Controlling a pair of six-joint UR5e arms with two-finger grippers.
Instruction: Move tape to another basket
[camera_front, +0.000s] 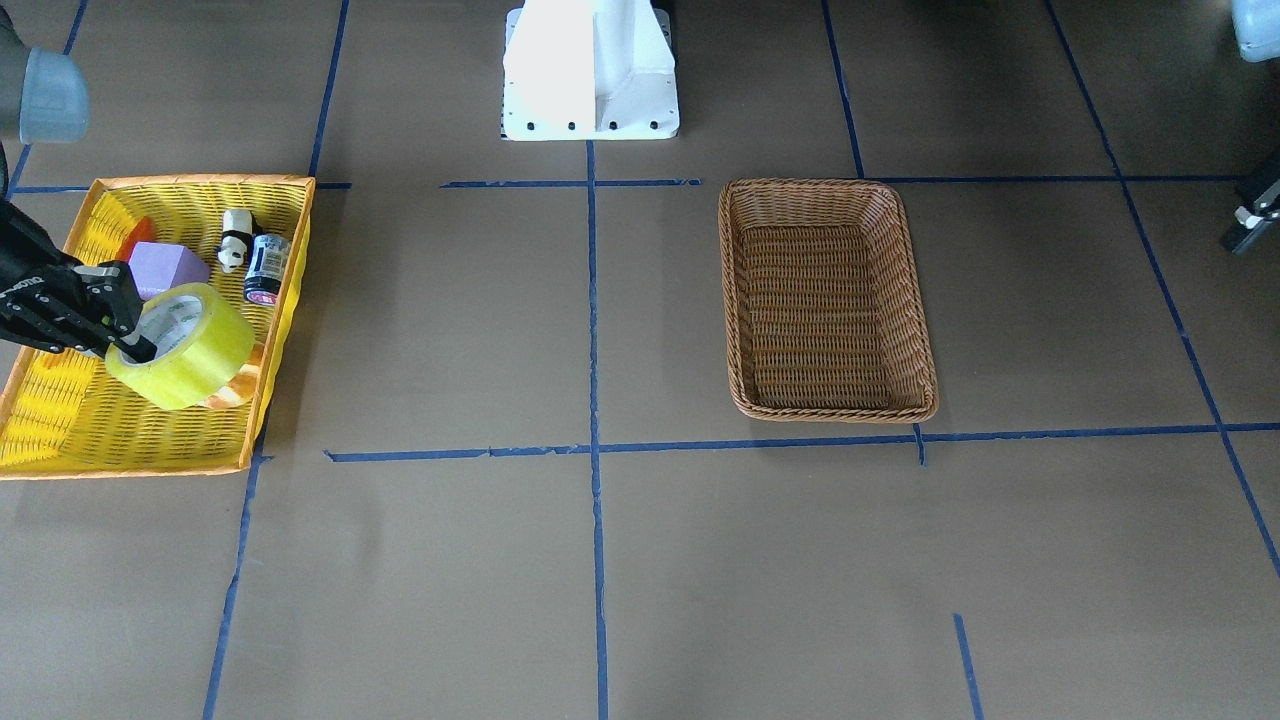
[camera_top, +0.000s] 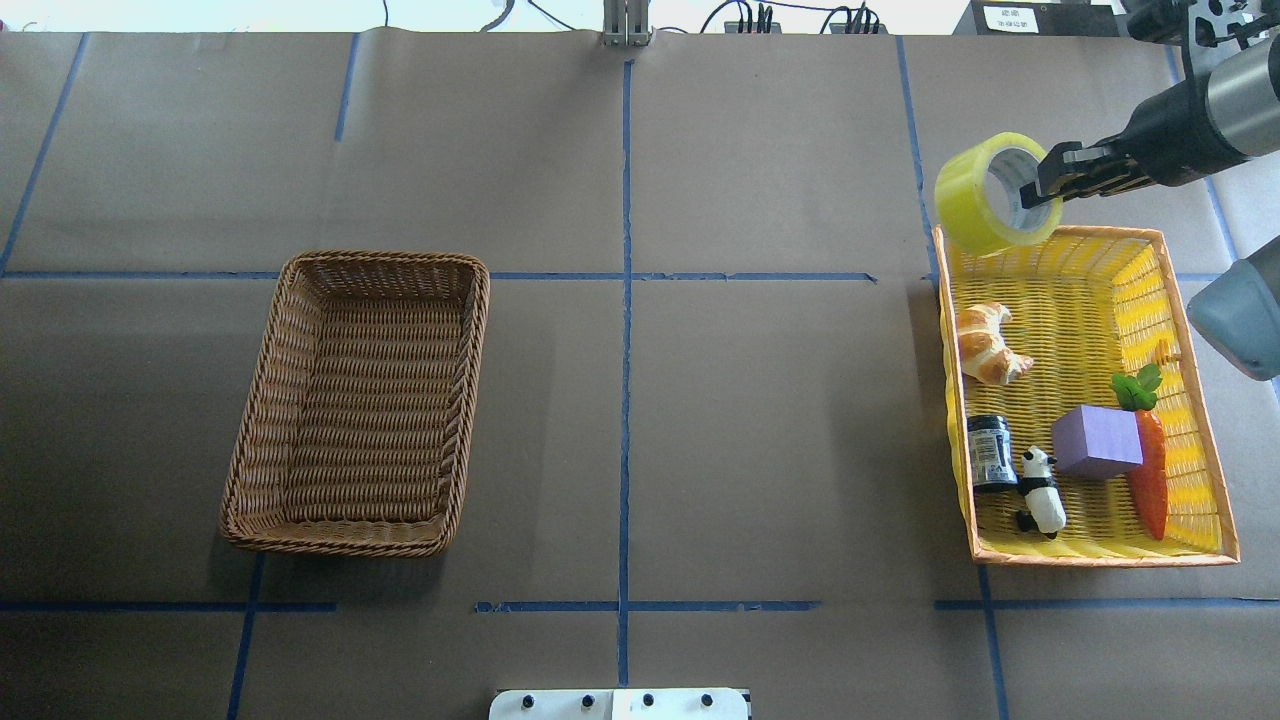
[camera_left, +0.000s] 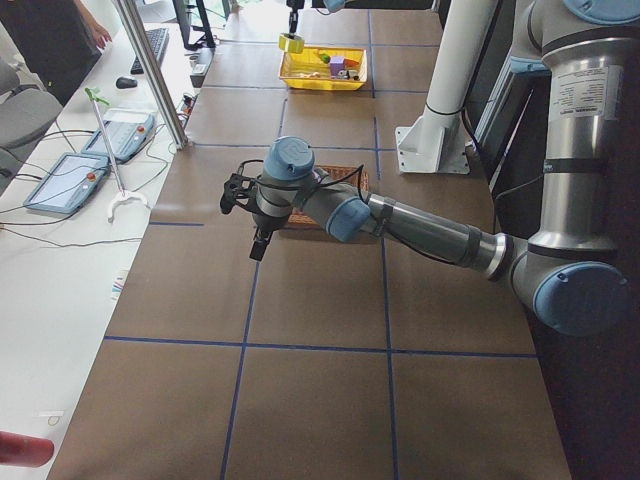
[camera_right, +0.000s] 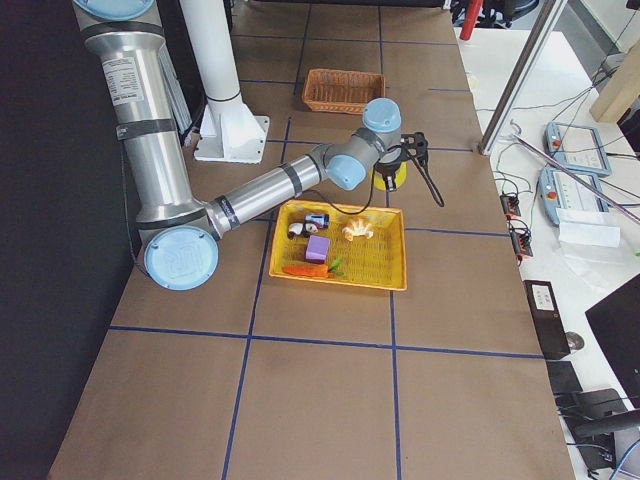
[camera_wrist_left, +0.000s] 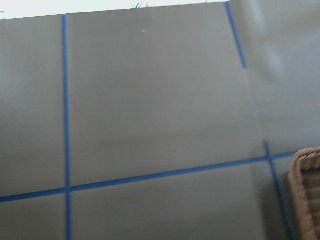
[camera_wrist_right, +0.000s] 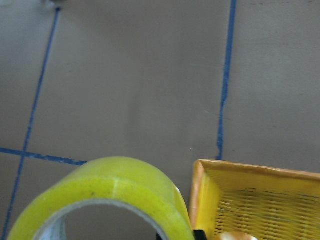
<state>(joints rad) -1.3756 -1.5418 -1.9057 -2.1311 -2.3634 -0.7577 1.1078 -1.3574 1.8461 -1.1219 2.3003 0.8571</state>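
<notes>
My right gripper is shut on the tape, a yellow-green roll, with one finger through its pale core. It holds the roll in the air over the far corner of the yellow basket. The front view shows the tape raised above that basket's floor, and the right wrist view shows it beside the basket's corner. The brown wicker basket stands empty on the table's left half. My left gripper hangs beyond that basket's outer end; I cannot tell if it is open.
In the yellow basket lie a croissant, a black can, a toy panda, a purple block and a carrot. The robot's white base stands at the table's near edge. Blue tape lines grid the brown tabletop.
</notes>
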